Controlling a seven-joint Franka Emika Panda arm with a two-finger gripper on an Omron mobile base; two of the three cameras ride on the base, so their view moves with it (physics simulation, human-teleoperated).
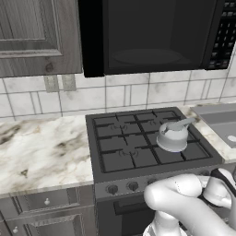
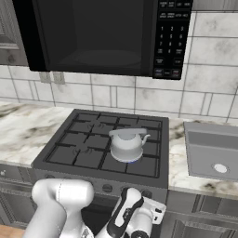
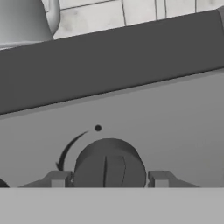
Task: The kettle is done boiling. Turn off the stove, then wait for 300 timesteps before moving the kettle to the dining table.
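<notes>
The silver kettle (image 1: pixel 173 136) (image 2: pixel 126 144) stands on the front right burner of the black stove (image 1: pixel 124 152) (image 2: pixel 79 151), with a faint blue glow under it in the right base view. Its base shows at the top left of the hand view (image 3: pixel 24 19). My gripper (image 3: pixel 109 178) is low at the stove's front panel. Its two fingertips (image 3: pixel 59 178) press against the sides of a round grey knob (image 3: pixel 109 164), shut on it. A curved arrow and a dot are marked above the knob. The dining table is out of view.
A black microwave (image 1: pixel 147 37) (image 2: pixel 93 37) hangs over the stove. A steel sink (image 1: pixel 221 120) (image 2: pixel 211 148) lies in the marble counter to the right. More marble counter (image 1: pixel 41 147) runs to the left, with drawers (image 1: pixel 46 200) below. My arm crowds the stove's front.
</notes>
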